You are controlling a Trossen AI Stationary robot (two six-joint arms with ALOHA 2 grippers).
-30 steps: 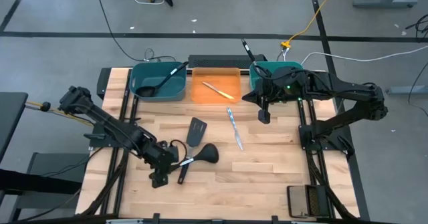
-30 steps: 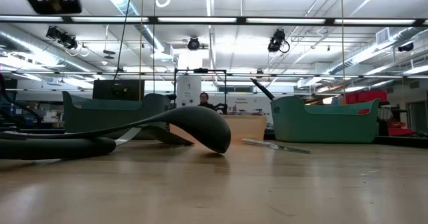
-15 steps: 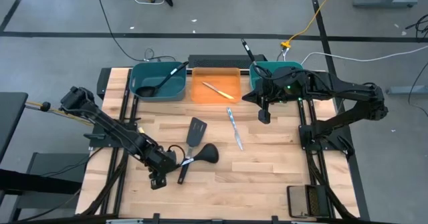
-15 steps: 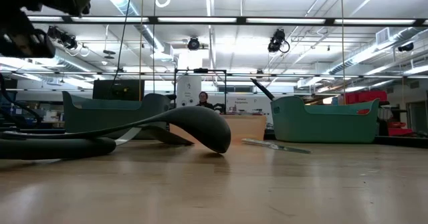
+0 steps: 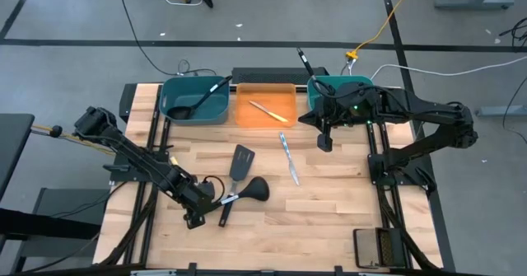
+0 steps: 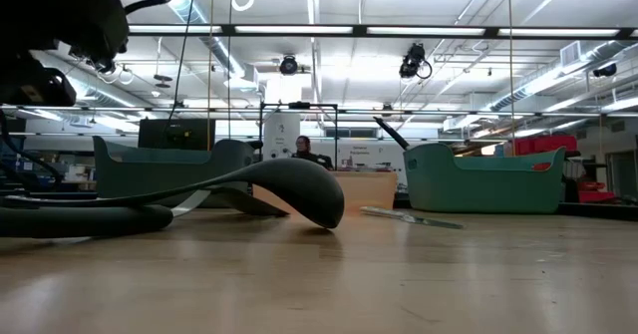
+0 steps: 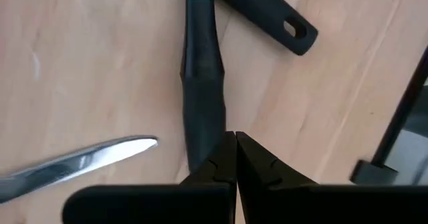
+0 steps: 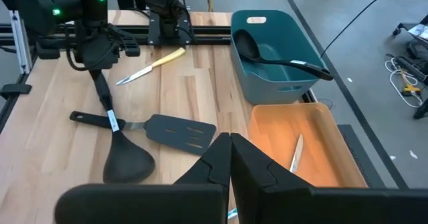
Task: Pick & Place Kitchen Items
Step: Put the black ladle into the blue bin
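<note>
Two dark arms reach over your wooden bench [image 5: 329, 202], one from each side, and three bins stand in a row along its far edge: a teal bin [image 5: 195, 100] on the left, an orange bin [image 5: 267, 103] in the middle, and a second teal bin [image 5: 336, 85] on the right, partly under the right arm. Your left hand [image 5: 196, 218] sits low near the front left of the bench, its fingers pressed together with nothing between them; in the left wrist view the tips hang right over the end of the ladle handle [image 7: 202, 97]. That black ladle [image 5: 244, 193] lies on the bench with its bowl toward the middle and its handle toward the left hand. The black slotted spatula [image 5: 240, 161] lies just beside it, toward the bins, and their handles cross in the right wrist view. A second ladle [image 5: 193, 103] rests in the left teal bin with its handle over the rim, and another black handle [image 5: 305, 63] sticks up out of the right teal bin. Your right hand [image 5: 324, 142] hovers near the orange bin's right front corner, fingers likewise pressed together and holding nothing. A slim silver knife [image 5: 290, 160] lies on the bench's middle, a yellow-handled knife [image 5: 268, 110] lies in the orange bin, and another yellow-handled knife [image 8: 151, 65] lies near the left arm.
</note>
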